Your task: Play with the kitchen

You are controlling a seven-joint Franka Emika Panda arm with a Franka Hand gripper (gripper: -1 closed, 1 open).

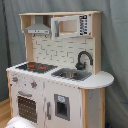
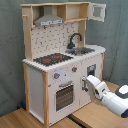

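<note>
Reaching at the kitchen point(image 2: 60, 65), which stands on the wooden floor, the gripper point(image 2: 89, 80) nears 1 lower door; finger spacing cannot be told, so a slow, square approach seems wise.

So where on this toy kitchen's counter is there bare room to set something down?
Free: the rounded counter end beyond the sink, and the shelf beside the hood. Crowded: the hob and sink with faucet fill the rest; the end effector blocks the lower front.

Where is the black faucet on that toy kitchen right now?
The black faucet stands at the back of the sink, on the countertop beside the hob, seen in both exterior views.
</note>
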